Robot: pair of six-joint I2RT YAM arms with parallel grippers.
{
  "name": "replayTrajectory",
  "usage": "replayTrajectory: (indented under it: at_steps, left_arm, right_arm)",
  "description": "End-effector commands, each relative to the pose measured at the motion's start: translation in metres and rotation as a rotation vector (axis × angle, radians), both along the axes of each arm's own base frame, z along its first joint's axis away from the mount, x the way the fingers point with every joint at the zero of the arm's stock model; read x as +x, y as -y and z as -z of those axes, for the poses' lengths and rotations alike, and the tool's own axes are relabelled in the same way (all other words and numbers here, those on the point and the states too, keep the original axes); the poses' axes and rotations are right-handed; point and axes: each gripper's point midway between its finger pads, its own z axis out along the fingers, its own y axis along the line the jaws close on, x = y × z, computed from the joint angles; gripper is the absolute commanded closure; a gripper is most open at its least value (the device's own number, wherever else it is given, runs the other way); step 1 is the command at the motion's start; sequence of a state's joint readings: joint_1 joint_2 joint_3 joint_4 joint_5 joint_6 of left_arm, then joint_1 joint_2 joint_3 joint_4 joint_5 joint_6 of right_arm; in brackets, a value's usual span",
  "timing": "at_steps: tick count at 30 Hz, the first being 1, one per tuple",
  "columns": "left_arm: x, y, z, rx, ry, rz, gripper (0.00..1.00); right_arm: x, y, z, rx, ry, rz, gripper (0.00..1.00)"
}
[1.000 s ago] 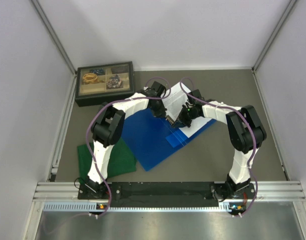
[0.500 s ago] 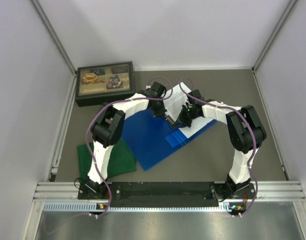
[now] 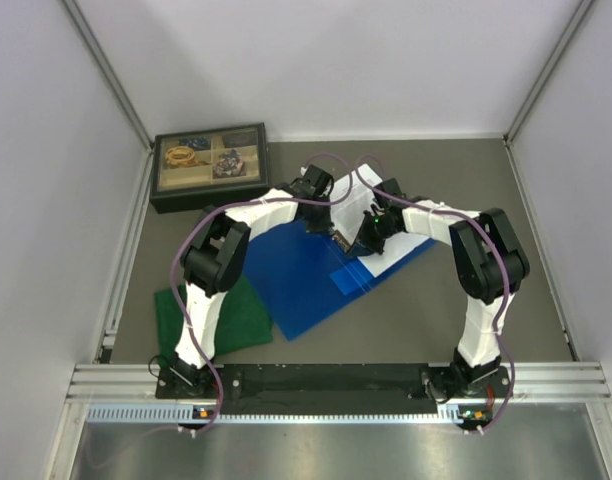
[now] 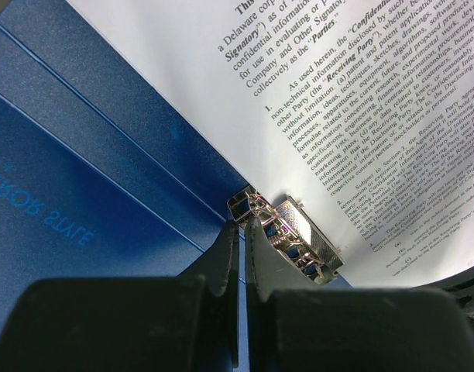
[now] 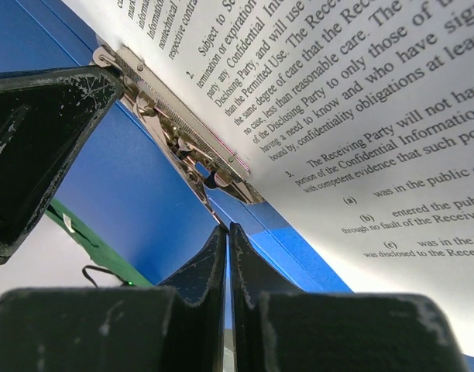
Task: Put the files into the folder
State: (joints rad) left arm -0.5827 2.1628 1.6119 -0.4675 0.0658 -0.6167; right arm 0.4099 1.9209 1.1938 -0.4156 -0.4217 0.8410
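The blue folder point(image 3: 296, 280) lies open on the table, with its metal ring mechanism point(image 4: 299, 236) along the spine. The files point(image 3: 351, 200), white sheets of black text, lie on its far half against the rings. They also show in the left wrist view point(image 4: 338, 93) and the right wrist view point(image 5: 361, 93). My left gripper point(image 4: 243, 219) is shut, with its tips at one end of the mechanism. My right gripper point(image 5: 228, 226) is shut, with its tips at the other end of the mechanism point(image 5: 179, 132). Blue shows through both thin finger gaps.
A dark compartment box point(image 3: 209, 165) of trinkets stands at the back left. A green folded shirt point(image 3: 221, 320) lies at the front left, partly under the folder. Grey walls close in the left, right and back sides.
Both grippers stay at the ring mechanism. The arms have shifted only slightly, and the sheets look much the same.
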Motion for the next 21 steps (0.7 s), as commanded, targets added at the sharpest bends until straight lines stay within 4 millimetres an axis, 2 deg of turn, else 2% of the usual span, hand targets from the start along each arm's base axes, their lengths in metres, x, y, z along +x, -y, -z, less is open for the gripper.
replayTrajectory:
  at_steps: [1,11,16,18,21]
  left_arm:
    - [-0.053,-0.058,0.07,0.281,-0.183,0.099,1.0]
    - [-0.057,-0.06,0.075,0.283,-0.19,0.107,1.0]
    - [-0.059,-0.055,0.072,0.261,-0.192,0.09,1.0]
    - [-0.063,-0.051,0.07,0.253,-0.192,0.08,1.0]
    - [-0.07,-0.042,0.067,0.217,-0.208,0.083,1.0]
  right_arm:
    - [0.019,0.047,0.038,-0.211,0.024,0.072,1.0]
    - [0.014,0.06,0.055,-0.261,-0.015,0.09,1.0]
    - [0.005,0.053,0.065,-0.227,-0.056,0.129,1.0]
    - [0.007,0.041,0.06,-0.152,-0.044,0.129,1.0]
    - [0.014,0.022,0.04,-0.042,-0.006,0.102,1.0]
